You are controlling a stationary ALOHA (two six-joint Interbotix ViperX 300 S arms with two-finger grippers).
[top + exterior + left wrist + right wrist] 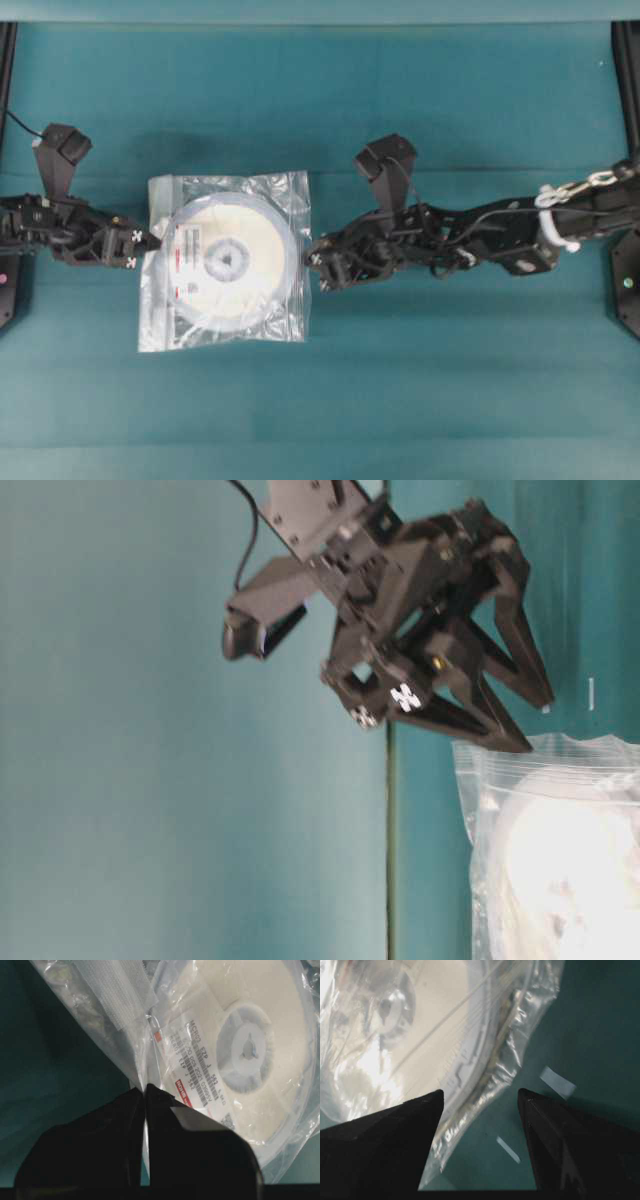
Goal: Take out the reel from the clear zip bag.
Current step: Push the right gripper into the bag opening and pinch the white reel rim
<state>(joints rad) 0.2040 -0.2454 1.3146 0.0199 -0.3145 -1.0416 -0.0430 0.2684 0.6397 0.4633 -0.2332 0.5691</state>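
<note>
The clear zip bag lies flat on the teal table with the reel inside it, label towards the left. My left gripper is shut on the bag's left edge, beside the whitish zip strip. In the left wrist view the jaws pinch the film just in front of the reel's label. My right gripper is open at the bag's right edge. In the right wrist view its fingers straddle the bag's crinkled edge, not closed on it. The reel shows beyond.
Teal cloth covers the table. Small white tape marks lie on it beside the right gripper. In the table-level view the right gripper stands open over the bag's edge. Dark frame posts stand at the far left and right edges.
</note>
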